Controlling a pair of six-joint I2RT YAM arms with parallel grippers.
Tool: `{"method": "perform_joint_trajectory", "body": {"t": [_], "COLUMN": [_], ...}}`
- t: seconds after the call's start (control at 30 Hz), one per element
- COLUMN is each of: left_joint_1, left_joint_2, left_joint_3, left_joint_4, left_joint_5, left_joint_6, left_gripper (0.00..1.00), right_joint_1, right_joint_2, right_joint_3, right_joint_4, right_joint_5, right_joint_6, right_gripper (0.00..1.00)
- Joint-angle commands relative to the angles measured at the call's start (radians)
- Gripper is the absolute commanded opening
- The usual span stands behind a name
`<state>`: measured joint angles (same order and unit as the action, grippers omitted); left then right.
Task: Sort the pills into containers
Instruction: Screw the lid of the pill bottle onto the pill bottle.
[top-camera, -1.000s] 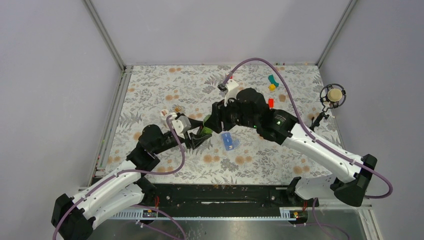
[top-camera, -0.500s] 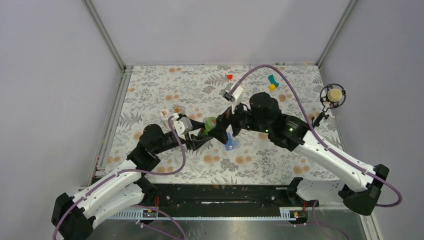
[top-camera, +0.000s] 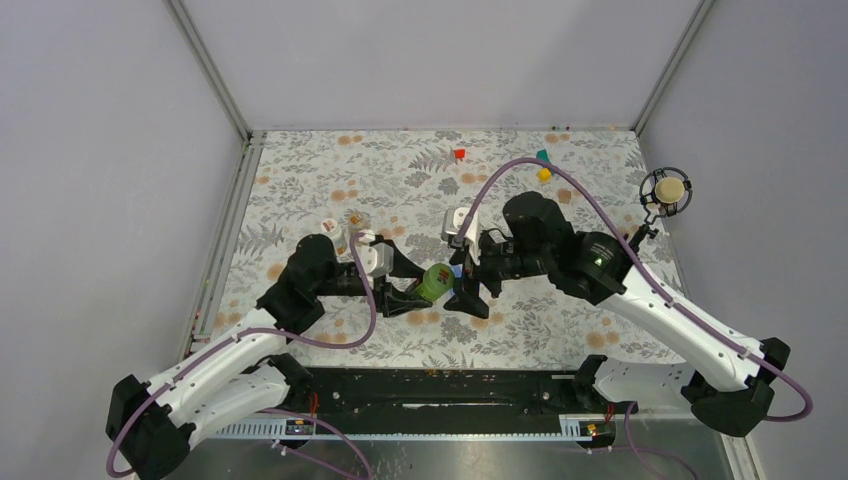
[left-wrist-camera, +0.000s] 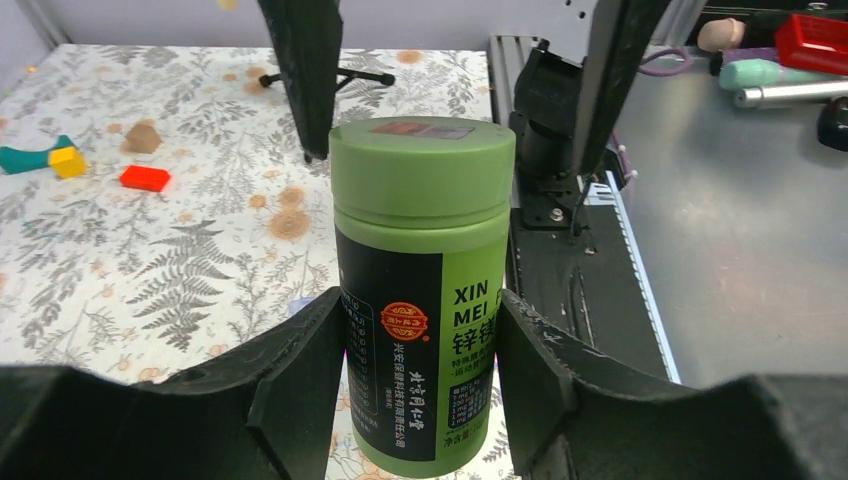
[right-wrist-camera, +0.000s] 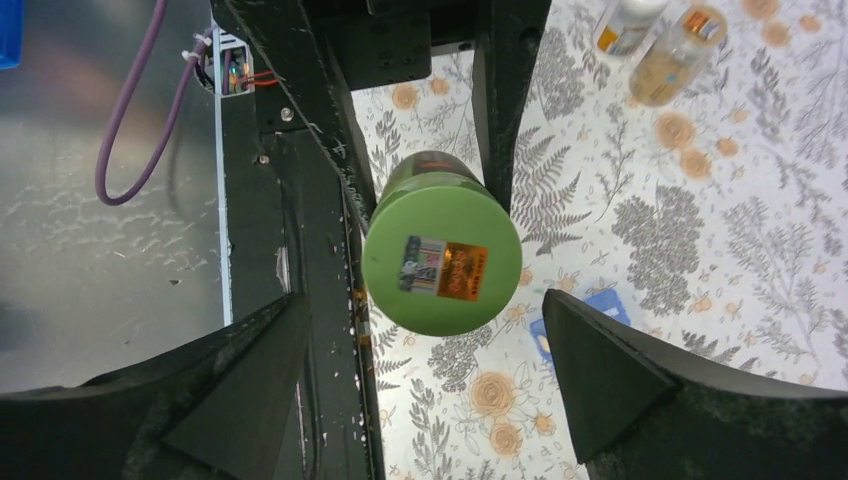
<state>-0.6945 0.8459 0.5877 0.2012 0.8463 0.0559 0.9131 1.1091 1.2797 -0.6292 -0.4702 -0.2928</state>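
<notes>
The left gripper (left-wrist-camera: 420, 335) is clamped on the body of a green plastic pill bottle with a green screw cap (left-wrist-camera: 420, 200), holding it above the floral tabletop (top-camera: 300, 170) near its middle. The right gripper (right-wrist-camera: 425, 300) faces the cap with its jaws wide apart, one finger on each side and neither touching. The translucent blue plastic pill box (right-wrist-camera: 598, 300) lies on the tabletop just right of the bottle, largely hidden by a right finger.

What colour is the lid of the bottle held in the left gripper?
The lid is green; left wrist view shows it best.
</notes>
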Motion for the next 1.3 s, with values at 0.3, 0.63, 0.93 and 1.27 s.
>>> {"method": "perform_joint_trajectory", "body": {"t": [0.3, 0.63, 0.93, 1.27], "left_joint_1": [-0.003, -0.003, -0.003, -0.003], "left_joint_2": [0.036, 0.036, 0.033, -0.004], "left_joint_3": [0.096, 0.110, 0.115, 0.075], "left_joint_4": [-0.023, -0.051, -0.076, -0.040], "left_joint_5": [0.131, 0.145, 0.115, -0.143], "left_joint_6": [0.031, 0.052, 0.071, 0.058], "left_gripper": [0.00, 0.00, 0.00, 0.00], "right_joint_1": [-0.005, -0.005, -0.006, -0.005], "right_joint_2": [0.047, 0.094, 0.152, 0.103], "right_joint_3": [0.104, 0.115, 0.134, 0.064], "right_joint_4": [0.027, 0.071, 0.089, 0.241], "right_joint_5": [0.085, 0.048, 0.003, 0.288], "right_joint_6": [0.039, 0.103, 0.175, 0.452], "right_gripper": [0.82, 0.69, 0.35, 0.00]}}
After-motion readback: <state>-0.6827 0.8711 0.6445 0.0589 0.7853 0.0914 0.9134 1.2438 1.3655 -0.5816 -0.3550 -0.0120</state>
